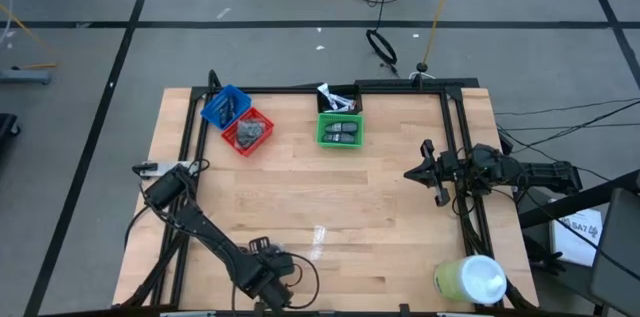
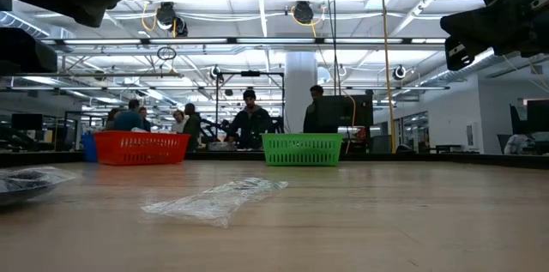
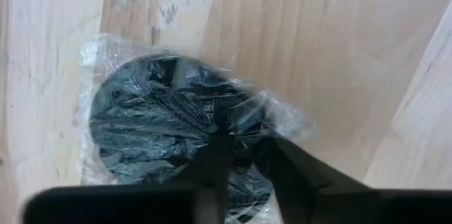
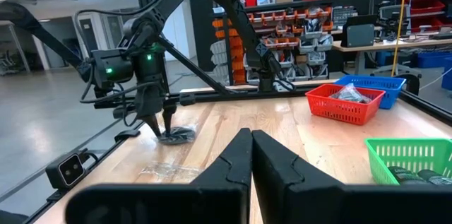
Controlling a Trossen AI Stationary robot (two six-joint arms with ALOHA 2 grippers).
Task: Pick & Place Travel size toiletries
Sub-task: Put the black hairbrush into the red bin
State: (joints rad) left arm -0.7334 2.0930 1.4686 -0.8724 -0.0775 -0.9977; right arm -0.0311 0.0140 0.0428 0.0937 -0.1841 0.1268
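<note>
A dark grey round disc (image 3: 162,125) in crinkled clear wrap lies flat on the wooden table near its near edge. My left gripper (image 3: 244,146) points straight down on it and is closing on it; the right wrist view shows this gripper (image 4: 164,128) over the disc (image 4: 178,135). In the high view the left gripper (image 1: 267,279) hides the disc. My right gripper (image 4: 251,146) is shut with nothing in it and waits level at the table's right side (image 1: 437,172). My left gripper is about to pinch the wrapped disc near its rim (image 3: 244,121) between its two fingers. The fingers (image 3: 215,155) come from above, pointing down. The disc lies flat on the table, and its clear wrap is puckered where the fingers meet it.
At the table's far side stand a blue basket (image 1: 225,105), a red basket (image 1: 247,132), a green basket (image 1: 340,130) and a black bin with white tubes (image 1: 338,100). A clear wrapper scrap (image 1: 318,237) lies mid-table. A big yellow-green cylinder (image 1: 470,279) lies near right.
</note>
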